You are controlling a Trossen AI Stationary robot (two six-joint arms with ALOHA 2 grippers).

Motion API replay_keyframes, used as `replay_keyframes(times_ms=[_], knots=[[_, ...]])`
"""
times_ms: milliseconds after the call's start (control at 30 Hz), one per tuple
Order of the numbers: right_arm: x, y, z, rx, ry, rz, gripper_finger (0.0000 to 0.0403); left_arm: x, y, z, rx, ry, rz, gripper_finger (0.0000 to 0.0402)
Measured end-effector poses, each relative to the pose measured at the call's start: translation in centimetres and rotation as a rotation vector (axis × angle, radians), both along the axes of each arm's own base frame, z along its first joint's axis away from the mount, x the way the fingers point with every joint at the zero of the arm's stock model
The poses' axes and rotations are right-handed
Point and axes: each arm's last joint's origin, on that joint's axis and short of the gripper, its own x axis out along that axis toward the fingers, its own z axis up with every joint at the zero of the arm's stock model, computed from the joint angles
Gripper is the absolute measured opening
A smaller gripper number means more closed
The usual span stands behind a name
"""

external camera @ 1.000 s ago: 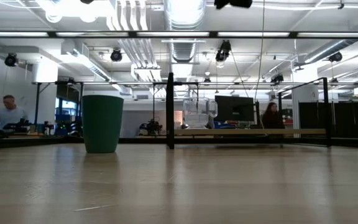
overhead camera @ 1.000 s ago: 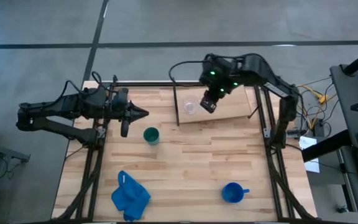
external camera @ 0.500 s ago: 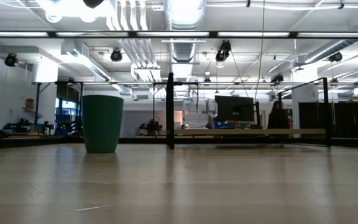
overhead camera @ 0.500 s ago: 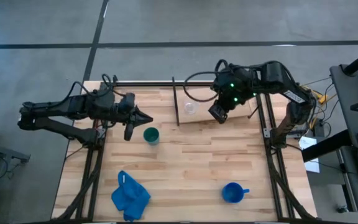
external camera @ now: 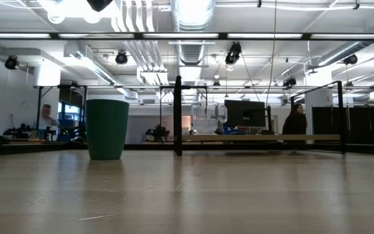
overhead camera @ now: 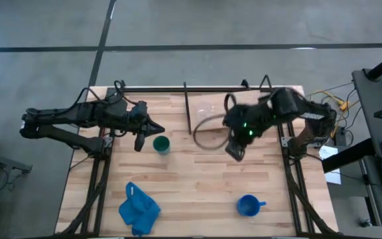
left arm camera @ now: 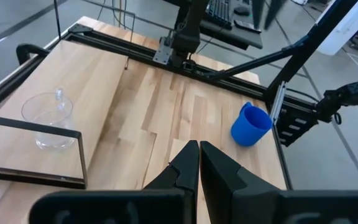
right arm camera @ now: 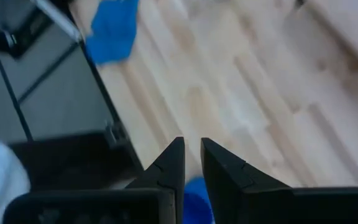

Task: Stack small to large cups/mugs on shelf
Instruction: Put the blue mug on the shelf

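The clear glass cup stands upright on the pale shelf board, faintly visible in the high view. The dark green cup stands on the tabletop, also seen in the low view. The blue mug stands near the table's near edge, handle toward the right. My left gripper hovers just left of the green cup, fingers together. My right gripper is in the air in front of the shelf, fingers nearly together, pointing down toward the blue mug.
A blue cloth lies crumpled near the near-left corner. Black rods edge the shelf and frame the table. A cable loop hangs from my right arm over the shelf's front edge. Bare planks lie between the green cup and the blue mug.
My right gripper has moved from above the shelf beside the glass cup toward the table's near edge, off the shelf, tipping downward. My left gripper has crept slightly right toward the green cup. The cups have stayed put.
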Motion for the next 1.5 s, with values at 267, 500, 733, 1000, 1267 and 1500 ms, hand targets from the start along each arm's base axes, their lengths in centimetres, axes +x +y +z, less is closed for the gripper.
replay_keyframes(times_ms=[267,500,733,1000,1267,1500], knots=[[-0.4,3.6,-3.9,-0.022,0.172,0.109,0.0048,-0.1,0.0,0.1,0.045,-0.003,-0.017,0.0000],[-2.6,5.1,-6.7,0.000,0.326,0.057,0.0048,-0.2,0.0,0.1,0.044,-0.004,-0.027,0.0000],[-5.8,6.2,-8.8,-0.021,0.425,0.043,0.0048,-0.2,0.0,0.1,0.043,-0.009,-0.029,0.0000],[-8.1,8.0,-10.8,-0.013,0.434,0.050,0.0047,-0.2,0.0,0.1,0.043,-0.010,-0.029,0.0000],[-8.9,10.4,-14.5,-0.022,0.445,0.095,0.0047,-0.2,0.0,0.1,0.037,-0.010,-0.028,0.0000],[-9.0,10.7,-17.6,-0.018,0.472,0.037,0.0047,-0.2,0.0,0.2,0.036,-0.012,-0.029,0.0000]])
